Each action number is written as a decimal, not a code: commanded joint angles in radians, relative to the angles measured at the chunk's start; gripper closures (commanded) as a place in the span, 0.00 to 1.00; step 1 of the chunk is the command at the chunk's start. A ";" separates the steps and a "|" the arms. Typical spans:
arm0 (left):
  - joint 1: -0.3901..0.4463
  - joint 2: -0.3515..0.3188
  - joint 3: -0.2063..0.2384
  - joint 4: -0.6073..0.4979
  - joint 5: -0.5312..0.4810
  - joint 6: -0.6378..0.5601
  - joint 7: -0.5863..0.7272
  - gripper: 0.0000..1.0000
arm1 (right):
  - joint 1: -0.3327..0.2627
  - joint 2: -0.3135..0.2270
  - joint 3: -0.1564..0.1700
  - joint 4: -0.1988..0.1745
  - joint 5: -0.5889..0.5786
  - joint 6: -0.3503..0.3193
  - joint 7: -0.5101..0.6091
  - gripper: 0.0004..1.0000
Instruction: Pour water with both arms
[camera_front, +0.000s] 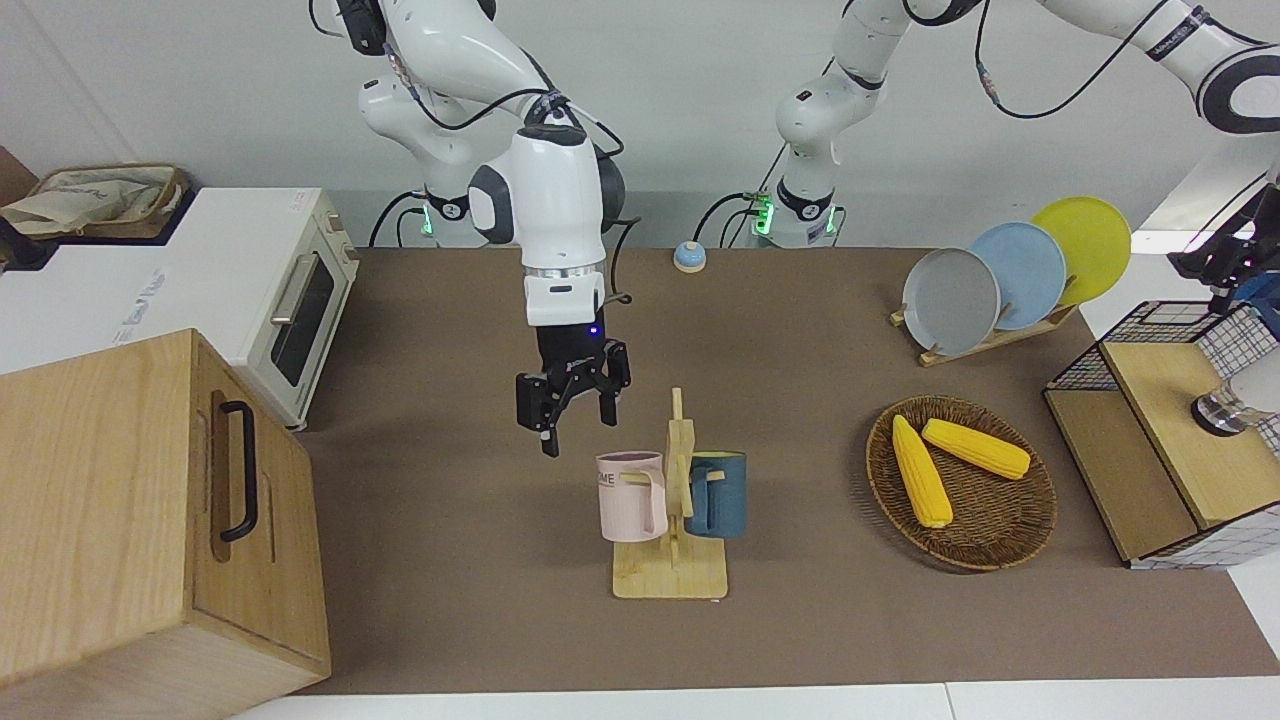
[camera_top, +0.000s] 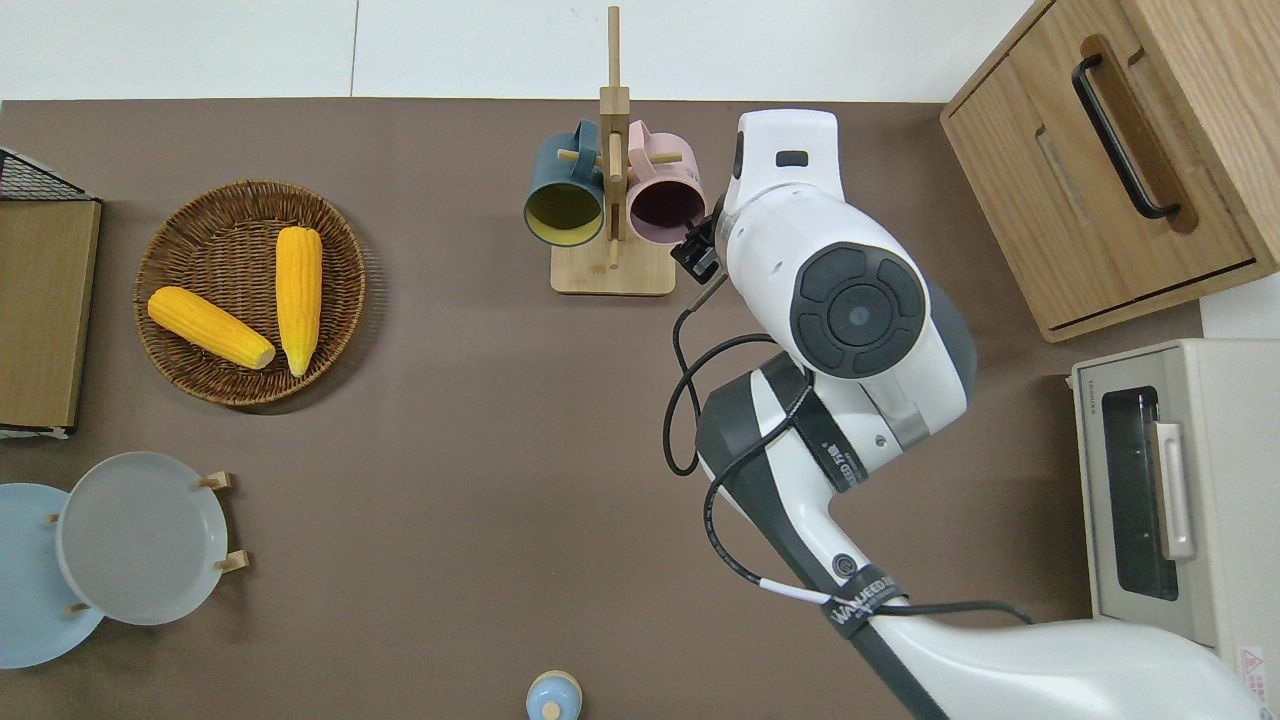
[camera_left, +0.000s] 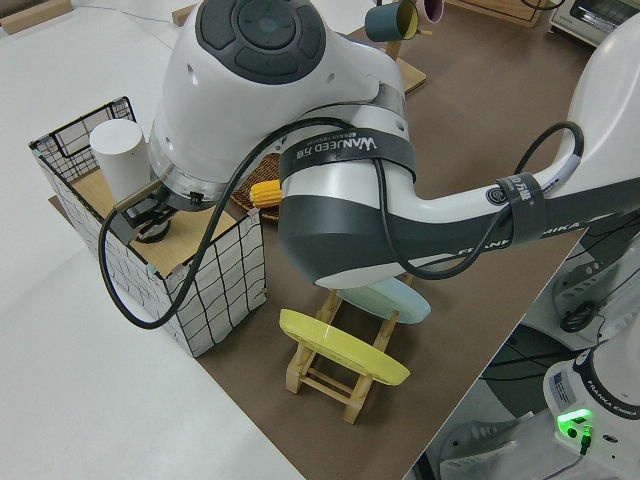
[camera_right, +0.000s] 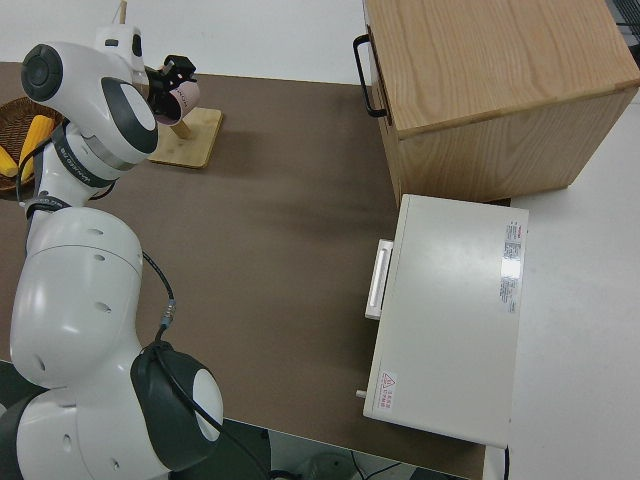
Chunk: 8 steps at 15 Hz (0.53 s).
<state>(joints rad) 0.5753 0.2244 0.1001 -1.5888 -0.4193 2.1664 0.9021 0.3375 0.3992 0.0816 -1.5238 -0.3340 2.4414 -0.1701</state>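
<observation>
Bright, even overhead light, soft shadows under the basket (camera_front: 960, 545) and mug rack (camera_front: 670, 575); everything sharp.

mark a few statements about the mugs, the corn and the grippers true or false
1. The right gripper is open. True.
2. The right gripper holds the pink mug. False: the mug hangs on the wooden mug rack, and the gripper holds nothing.
3. Two corn cobs lie in the wicker basket. True.
4. The blue mug stands on the toaster oven. False: it hangs on the rack beside the pink mug.
5. The left gripper is over the wire basket. True.
</observation>
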 joint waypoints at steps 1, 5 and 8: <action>0.009 0.032 -0.014 0.009 -0.122 0.058 0.031 0.01 | 0.008 0.067 -0.010 0.062 -0.022 0.034 -0.012 0.01; 0.000 0.047 -0.033 0.013 -0.131 0.093 0.038 0.01 | 0.008 0.084 -0.013 0.083 -0.051 0.047 -0.012 0.01; 0.000 0.058 -0.051 0.016 -0.157 0.145 0.083 0.01 | 0.018 0.105 -0.017 0.111 -0.050 0.047 -0.011 0.01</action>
<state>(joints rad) 0.5742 0.2620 0.0637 -1.5870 -0.5318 2.2628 0.9315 0.3407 0.4663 0.0753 -1.4660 -0.3662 2.4793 -0.1703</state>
